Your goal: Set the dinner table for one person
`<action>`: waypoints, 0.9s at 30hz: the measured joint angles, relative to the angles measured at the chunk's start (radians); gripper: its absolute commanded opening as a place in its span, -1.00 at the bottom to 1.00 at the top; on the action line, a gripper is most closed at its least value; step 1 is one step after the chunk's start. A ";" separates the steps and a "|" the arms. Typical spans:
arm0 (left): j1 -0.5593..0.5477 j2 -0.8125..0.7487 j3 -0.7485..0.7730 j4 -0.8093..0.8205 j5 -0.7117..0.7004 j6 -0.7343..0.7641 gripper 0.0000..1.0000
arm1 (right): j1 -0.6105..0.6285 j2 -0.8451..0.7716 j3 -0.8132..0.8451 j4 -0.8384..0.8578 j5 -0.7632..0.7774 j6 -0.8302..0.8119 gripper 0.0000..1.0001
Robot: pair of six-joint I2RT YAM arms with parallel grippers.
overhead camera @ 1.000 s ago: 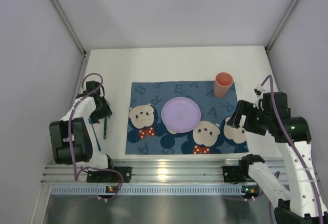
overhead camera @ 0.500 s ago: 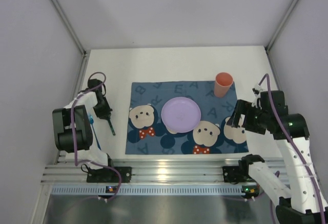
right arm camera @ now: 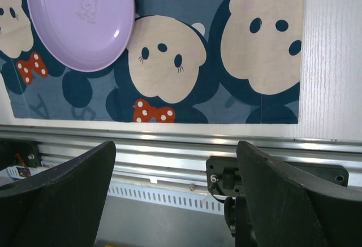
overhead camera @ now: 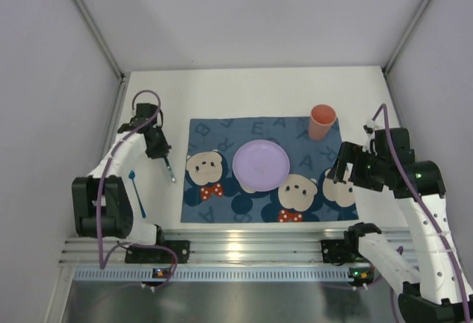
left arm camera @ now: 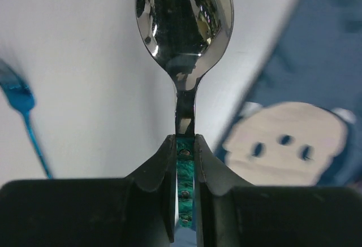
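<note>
My left gripper (overhead camera: 157, 148) is shut on the green handle of a metal spoon (overhead camera: 170, 172), which hangs over the white dinner table (overhead camera: 244, 90) just left of the blue mouse placemat (overhead camera: 222, 134). In the left wrist view the spoon (left arm camera: 184, 15) points away from the fingers (left arm camera: 164, 162) that pinch its handle. A purple plate (overhead camera: 261, 165) lies in the middle of the placemat, and an orange cup (overhead camera: 322, 121) stands at its far right corner. My right gripper (overhead camera: 341, 172) hovers open over the placemat's right edge, holding nothing.
A blue fork (overhead camera: 137, 192) lies on the table left of the placemat, also seen as the blue fork (left arm camera: 22, 103) in the left wrist view. An aluminium rail (right arm camera: 169, 139) runs along the near edge. Grey walls enclose the table on three sides.
My left gripper has shut on the spoon, lifted it and carried it away from the near edge and right toward the placemat. The right arm has barely moved.
</note>
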 measured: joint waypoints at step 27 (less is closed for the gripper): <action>-0.974 0.528 0.793 0.020 -0.069 -0.444 -1.00 | 0.000 -0.148 0.066 -0.060 0.032 -0.002 0.80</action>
